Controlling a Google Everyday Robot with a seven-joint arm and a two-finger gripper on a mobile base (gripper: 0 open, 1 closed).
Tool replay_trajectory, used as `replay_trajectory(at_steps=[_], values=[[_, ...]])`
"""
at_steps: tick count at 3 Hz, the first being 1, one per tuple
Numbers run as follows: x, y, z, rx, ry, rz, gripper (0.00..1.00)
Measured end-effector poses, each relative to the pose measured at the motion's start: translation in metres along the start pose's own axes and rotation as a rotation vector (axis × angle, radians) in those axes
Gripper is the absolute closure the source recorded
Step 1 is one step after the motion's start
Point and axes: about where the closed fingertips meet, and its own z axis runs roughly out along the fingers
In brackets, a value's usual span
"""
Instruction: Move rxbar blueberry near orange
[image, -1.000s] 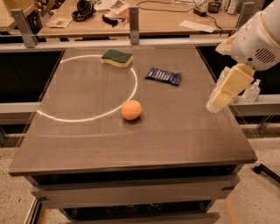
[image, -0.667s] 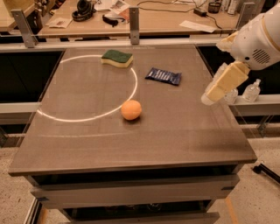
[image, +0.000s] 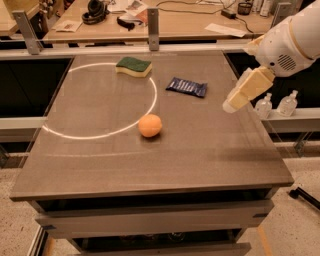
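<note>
The gripper (image: 231, 103) has drifted inward from the right edge of the table (image: 100, 165) over the last second. It now hangs just right of the rxbar blueberry (image: 186, 87), which lies flat and untouched, so I judge the approach under way and the grasp not begun. The orange (image: 150, 125) sits farther to the gripper's left and nearer the camera, while the gripper's spread cannot be told and its arm is cut off at the frame edge.
</note>
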Motion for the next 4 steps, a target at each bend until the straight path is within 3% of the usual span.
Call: replay_trajectory(at_steps=[3,4], values=[[-0.019,-0.027,0.073,-0.045,0.061,0.05,0.0],[-0.025,-0.031,0.099,-0.08,0.07,0.035,0.0]])
